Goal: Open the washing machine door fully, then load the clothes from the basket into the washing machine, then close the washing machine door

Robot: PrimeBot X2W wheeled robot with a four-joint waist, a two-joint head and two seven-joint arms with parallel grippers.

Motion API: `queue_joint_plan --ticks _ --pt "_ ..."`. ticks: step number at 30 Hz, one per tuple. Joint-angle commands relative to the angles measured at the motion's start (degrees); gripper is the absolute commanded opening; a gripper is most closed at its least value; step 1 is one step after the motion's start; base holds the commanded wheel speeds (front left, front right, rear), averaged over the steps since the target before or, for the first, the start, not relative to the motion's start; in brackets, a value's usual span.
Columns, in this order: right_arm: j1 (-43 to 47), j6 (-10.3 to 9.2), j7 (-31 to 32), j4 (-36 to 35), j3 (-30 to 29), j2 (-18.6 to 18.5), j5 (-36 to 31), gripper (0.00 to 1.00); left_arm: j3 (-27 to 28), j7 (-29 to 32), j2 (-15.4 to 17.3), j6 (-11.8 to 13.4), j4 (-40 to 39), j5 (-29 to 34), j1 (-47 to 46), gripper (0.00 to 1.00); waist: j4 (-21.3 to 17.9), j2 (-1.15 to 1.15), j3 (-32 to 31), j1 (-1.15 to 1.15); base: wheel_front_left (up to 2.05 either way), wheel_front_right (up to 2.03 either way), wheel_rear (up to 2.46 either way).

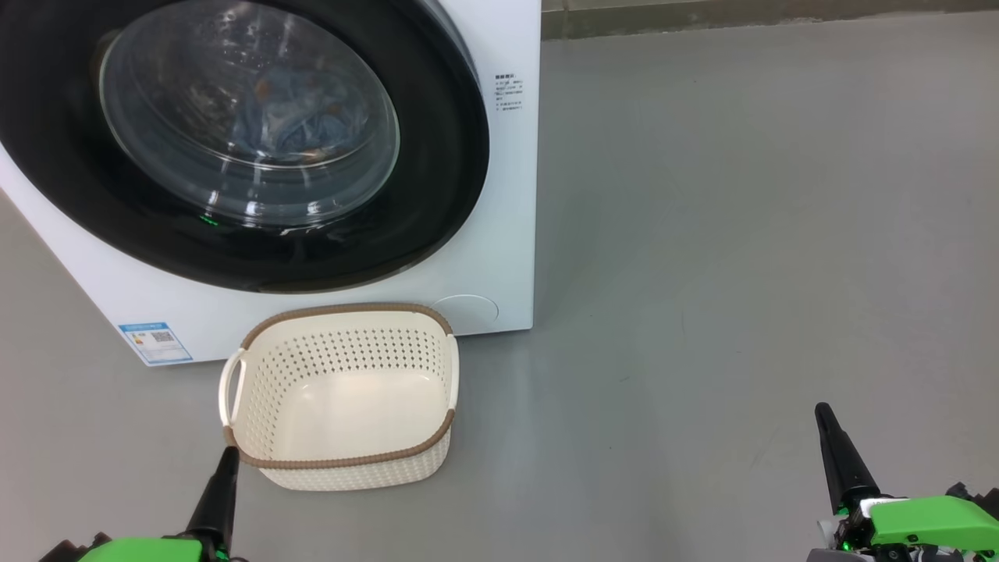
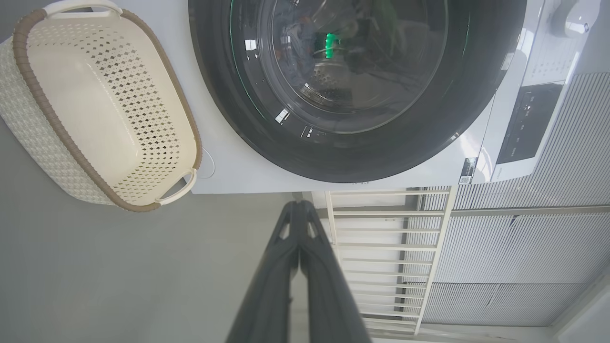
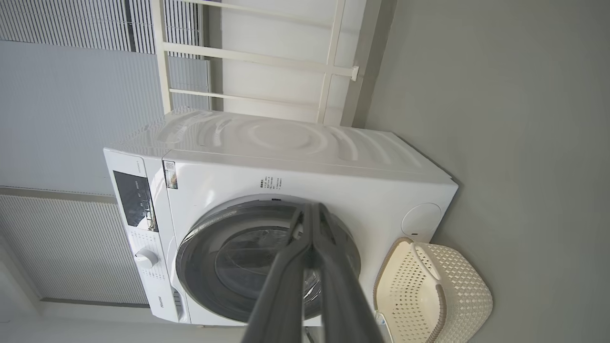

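Apparently we are at the end. The door [image 1: 437,156] sits shut on the washer [image 1: 499,234], blue clothes [image 1: 289,125] show behind its glass, and the basket [image 1: 343,464], on the floor [image 1: 741,234] just in front of the washer, holds nothing. We judge no step is left. The left tool [image 1: 228,460] hovers at the basket's near left corner and the right tool [image 1: 826,421] is well to the right. Both are pressed together, pinching nothing. The floor is smooth and grey. A white rack [image 3: 267,57] and a ribbed wall [image 3: 62,95] stand behind the washer.

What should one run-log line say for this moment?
door: closed | clothes: blue, behind door glass | basket: empty, on floor in front of machine | left fingers: shut, empty | right fingers: shut, empty
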Motion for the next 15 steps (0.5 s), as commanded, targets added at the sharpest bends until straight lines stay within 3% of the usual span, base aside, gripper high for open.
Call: queue_joint_plan --ticks 1,8,15 --pt "-2.40 -0.06 0.51 -1.44 1.44 -0.72 1.77 0.00 2.06 0.59 1.11 -0.16 -1.09 -1.29 -2.80 0.00 0.00 0.00 0.01 0.00 0.00 0.00 0.00" --pt "-2.60 -0.08 1.66 -1.41 1.69 -0.76 6.76 0.00 2.62 1.76 1.15 -0.16 -1.07 -5.17 -3.24 0.00 -0.05 0.00 0.09 0.00 0.00 0.00 0.00" --pt "-2.60 -0.08 1.66 -1.41 1.69 -0.76 6.76 0.00 2.68 1.81 1.11 -0.16 -1.07 -5.12 -3.25 0.00 -0.05 0.00 0.09 0.00 0.00 0.00 0.00"
